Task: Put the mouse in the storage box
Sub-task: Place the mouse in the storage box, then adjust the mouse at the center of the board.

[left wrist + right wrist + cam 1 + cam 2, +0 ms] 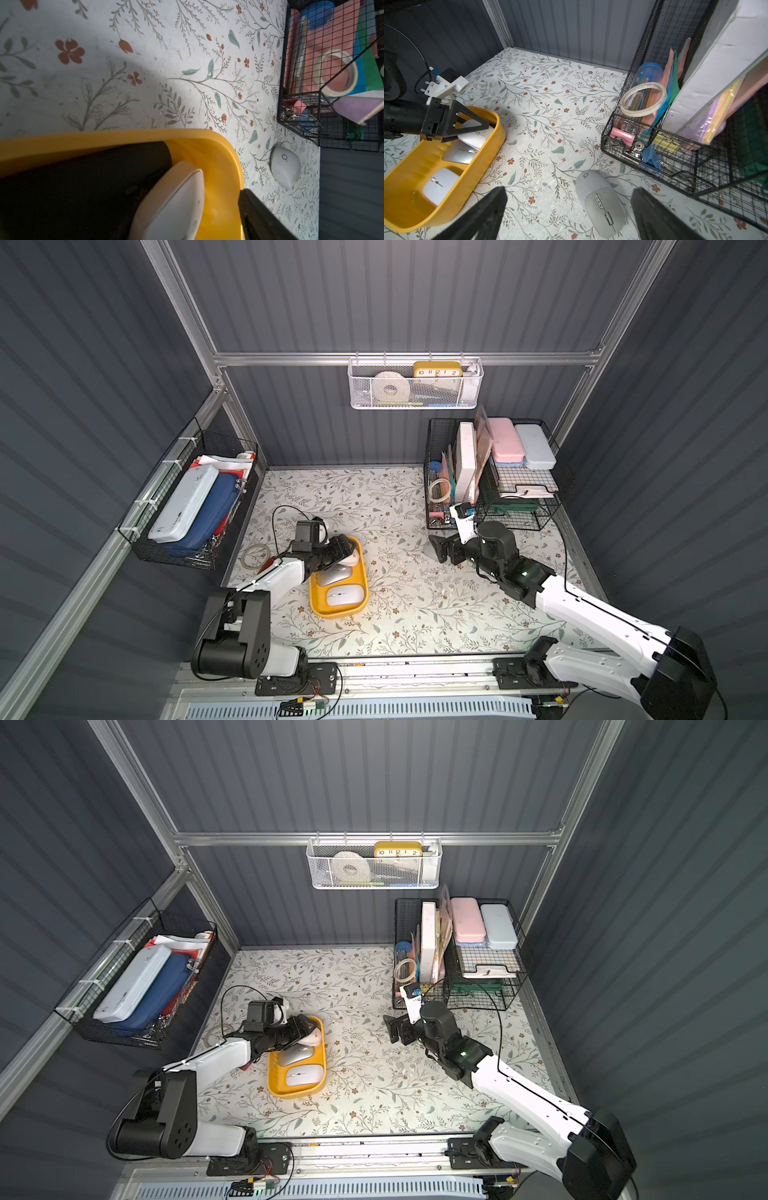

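Overhead view of a floral-papered bench [395, 614] with two robot arms reaching in from the near edge.

Nearest, left of centre, sits the storage box [316, 599], a shallow yellow tray with its long side running away from the viewer. Three mice lie inside it in a row. A white mouse [344, 595] is at the near end and a silver mouse [334, 574] is in the middle. A cream mouse [176, 207] lies at the far end, tilted against the end wall.

The left pincer [347, 549] hovers over that far end. Its wrist view shows the fingers spread. One is beside the cream mouse and the other is clear of it, past the yellow rim, so nothing is gripped.

Further back and to the right, a grey mouse [600, 205] lies flat on the bench, well apart from the box. The right pincer [570, 193] hangs well above it, fully wide. A finger hangs to either side of the mouse and neither touches it.

Just beyond the grey mouse stands a black wire basket [654, 128] holding tape, a blue jar, clips and coloured paper. On the back wall hangs a white mesh basket [415, 393].

The task looks mostly done, with three mice stowed and the grey one left. What remains is closing on it, carrying it across and setting it in the box. The row already fills most of the floor, so space looks tight.
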`<state>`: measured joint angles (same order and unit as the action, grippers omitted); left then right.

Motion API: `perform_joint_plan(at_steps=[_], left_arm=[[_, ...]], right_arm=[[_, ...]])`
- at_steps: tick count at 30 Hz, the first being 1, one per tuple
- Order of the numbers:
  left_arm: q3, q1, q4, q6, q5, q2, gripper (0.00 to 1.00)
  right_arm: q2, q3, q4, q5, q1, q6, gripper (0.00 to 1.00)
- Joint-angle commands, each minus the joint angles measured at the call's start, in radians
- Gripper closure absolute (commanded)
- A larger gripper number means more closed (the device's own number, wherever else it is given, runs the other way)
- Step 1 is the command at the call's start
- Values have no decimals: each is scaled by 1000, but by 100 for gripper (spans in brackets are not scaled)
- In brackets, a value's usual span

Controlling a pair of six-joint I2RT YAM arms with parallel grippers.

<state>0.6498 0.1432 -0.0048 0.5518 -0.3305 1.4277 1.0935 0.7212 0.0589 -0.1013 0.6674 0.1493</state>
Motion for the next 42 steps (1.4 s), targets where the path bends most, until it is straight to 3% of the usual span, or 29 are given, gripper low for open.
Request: perform_joint_plan(at_steps=[1, 5, 8, 14, 21, 25, 33, 42], left_arm=[[17, -4, -52, -13, 30, -34, 22], [41, -4, -132, -2, 97, -99, 11], [65, -4, -215, 15, 182, -164, 8], [119, -4, -332, 10, 215, -310, 6], [145, -4, -436, -56, 200, -453, 5], [115, -3, -382, -57, 89, -544, 3], [139, -4, -408, -112, 2, -557, 2], [130, -4, -397, -113, 2, -548, 1]], right_arm=[[13, -2, -10, 0, -4, -2, 1], [30, 12, 5, -14, -3, 5, 1], [56, 28, 29, -17, -3, 8, 1], [128, 72, 97, -66, -4, 31, 1], [245, 140, 230, -80, -39, 53, 1], [354, 221, 344, -21, -77, 63, 1], [497, 280, 372, 37, -103, 60, 1], [565, 279, 324, 76, -131, 55, 1]])
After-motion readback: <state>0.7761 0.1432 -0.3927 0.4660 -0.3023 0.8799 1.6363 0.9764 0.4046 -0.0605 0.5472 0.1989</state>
